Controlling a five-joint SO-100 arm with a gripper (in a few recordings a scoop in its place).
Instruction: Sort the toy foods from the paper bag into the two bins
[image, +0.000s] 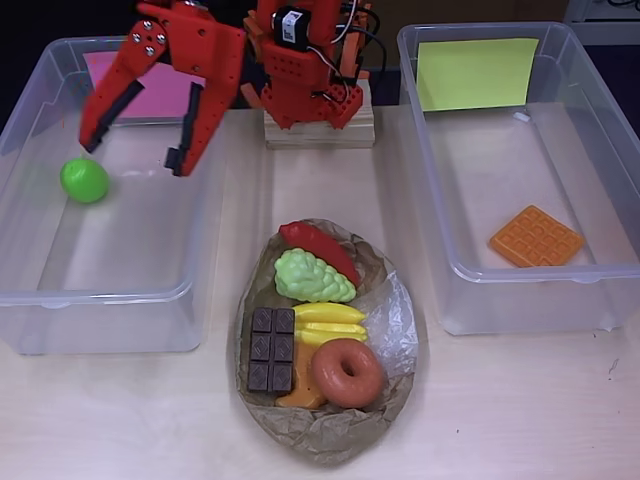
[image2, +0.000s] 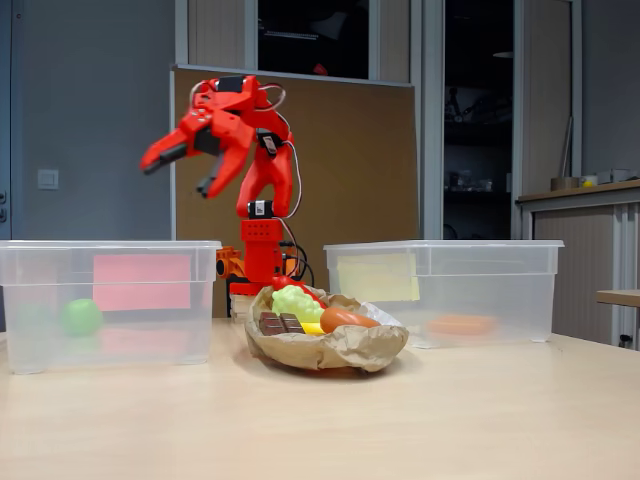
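My red gripper (image: 133, 153) (image2: 180, 172) hangs open and empty high above the left bin (image: 30, 290) (image2: 150, 350), the one with the pink label. A green ball (image: 84, 180) (image2: 81, 317) lies on that bin's floor. An orange waffle (image: 536, 237) (image2: 460, 324) lies in the right bin (image: 470, 290) (image2: 500, 300), which carries a yellow-green label. The crumpled paper bag (image: 330, 435) (image2: 340, 350) between the bins holds a red chili (image: 320, 247), pale-green grapes (image: 312, 277) (image2: 296, 301), a yellow banana (image: 330, 322), a dark chocolate bar (image: 271, 349) (image2: 278, 322), a brown donut (image: 348, 372) (image2: 340, 318) and an orange croissant tip (image: 300, 397).
The arm's red base (image: 318, 125) (image2: 262, 262) stands on a wooden block behind the bag, between the bins. Bare table (image: 520, 410) lies in front of the bins.
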